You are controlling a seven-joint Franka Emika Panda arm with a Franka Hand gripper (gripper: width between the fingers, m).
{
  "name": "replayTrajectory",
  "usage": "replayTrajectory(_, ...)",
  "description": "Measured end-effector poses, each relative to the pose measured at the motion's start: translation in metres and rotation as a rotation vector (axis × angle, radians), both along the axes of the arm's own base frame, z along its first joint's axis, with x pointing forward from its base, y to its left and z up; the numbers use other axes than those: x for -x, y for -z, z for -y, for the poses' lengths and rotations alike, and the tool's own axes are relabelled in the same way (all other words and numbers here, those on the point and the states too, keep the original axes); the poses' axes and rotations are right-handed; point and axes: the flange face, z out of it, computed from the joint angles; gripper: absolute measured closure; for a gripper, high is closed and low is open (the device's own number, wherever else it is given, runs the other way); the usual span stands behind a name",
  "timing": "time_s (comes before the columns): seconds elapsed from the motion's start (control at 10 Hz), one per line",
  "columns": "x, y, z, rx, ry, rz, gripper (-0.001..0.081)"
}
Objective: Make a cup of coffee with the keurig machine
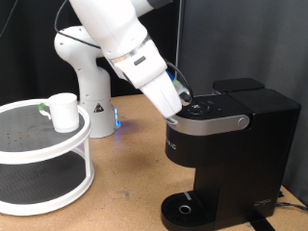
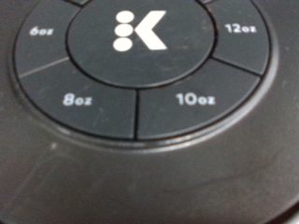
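One keurig machine (image 1: 226, 149): boxy, matte black plastic, w/ a silver-grey curved lid handle (image 1: 217, 122) across its front and a round drip tray (image 1: 186, 209) at the base, glossy ring w/ a dark centre hole. The pincer (image 1: 180, 104) sits right at the machine's top button panel (image 1: 204, 107), at the tip of the white, smooth-shelled arm (image 1: 130, 43) that slants down from the exterior view's top left; its fingertips are hidden against the panel, so can't tell whether it's open or closed, and nothing is seen between the fingers. Wrist view is filled by the panel (image 2: 140, 70) close up: one round centre button w/ a white K logo (image 2: 140, 31), ringed by 4 wedge-shaped segments marked 6oz (image 2: 41, 32), 8oz (image 2: 77, 99), 10oz (image 2: 195, 97), 12oz (image 2: 239, 28); dark satin surface, thin grooves btwn segments, slightly blurred. One cup (image 1: 64, 112): small, plain white, cylindrical, well apart from the pincer toward the exterior view's left, standing on the top shelf of a round white 2-tier rack (image 1: 43, 159) w/ dark speckled shelves. Table (image 1: 125, 192) is tan wood-grain board.
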Motion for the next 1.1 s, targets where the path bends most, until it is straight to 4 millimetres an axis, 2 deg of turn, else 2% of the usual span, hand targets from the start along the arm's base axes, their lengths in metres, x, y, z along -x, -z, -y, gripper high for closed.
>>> replayTrajectory(1.1, -0.0003, -0.0017, 0.0074, -0.048, 0.0, 0.033, 0.0806)
